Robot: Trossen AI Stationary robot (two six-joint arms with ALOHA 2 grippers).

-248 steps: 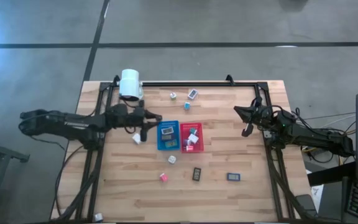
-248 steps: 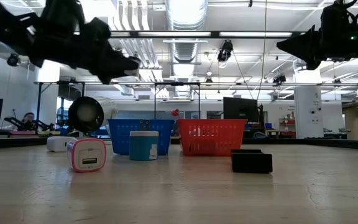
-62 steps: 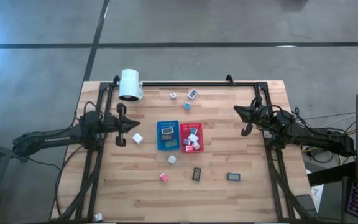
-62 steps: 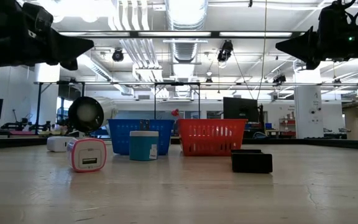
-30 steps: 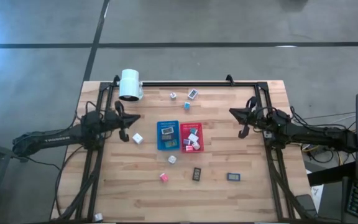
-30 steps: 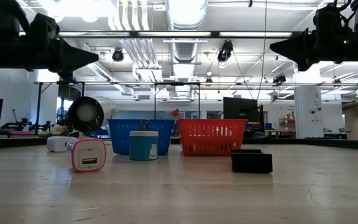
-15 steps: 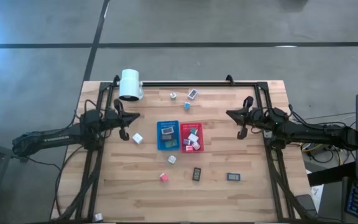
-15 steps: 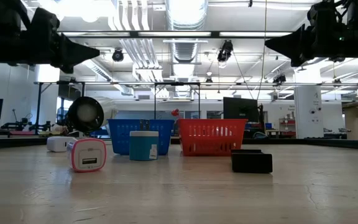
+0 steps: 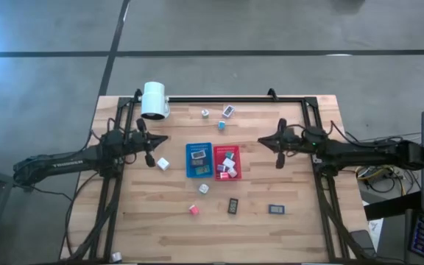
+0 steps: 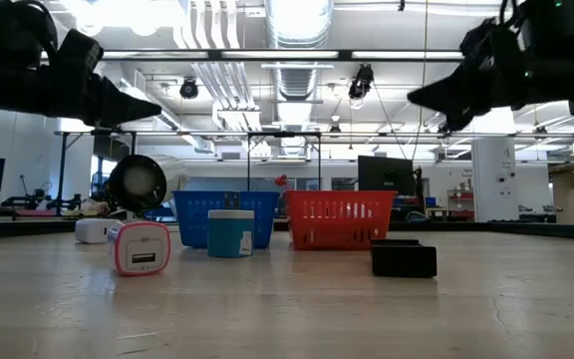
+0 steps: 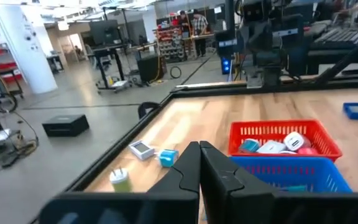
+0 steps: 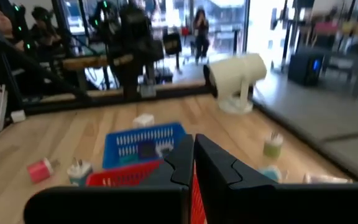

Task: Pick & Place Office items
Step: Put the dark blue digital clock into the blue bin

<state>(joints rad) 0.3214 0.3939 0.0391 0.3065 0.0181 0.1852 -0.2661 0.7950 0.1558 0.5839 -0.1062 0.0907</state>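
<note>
A wooden table (image 9: 160, 221) framed by a black rail is seen from above, standing on a grey floor; behind it a workshop with ceiling lights and shelving is visible in the low view. Two perforated trays are set side by side at the table's middle: a blue tray (image 9: 199, 160) and a red tray (image 9: 227, 162), touching along one edge. Small items are held in both. A white cylinder (image 9: 154, 99) is placed at the far left corner.

Further office items are scattered on the bare wood. A white cube (image 9: 163, 163) is found just left of the blue tray. A white cube (image 9: 204, 188) and a pink cube (image 9: 193, 210) lie nearer the front edge, with two dark rectangles (image 9: 233, 206) (image 9: 275, 210) beside them. Three small pieces (image 9: 221, 124) are noted near the far rail.

The left gripper (image 9: 156, 140) is held above the table, near the white cube, fingers pressed together and empty. The right gripper (image 9: 265, 140) is held above the table to the right of the red tray, likewise clenched on nothing.
</note>
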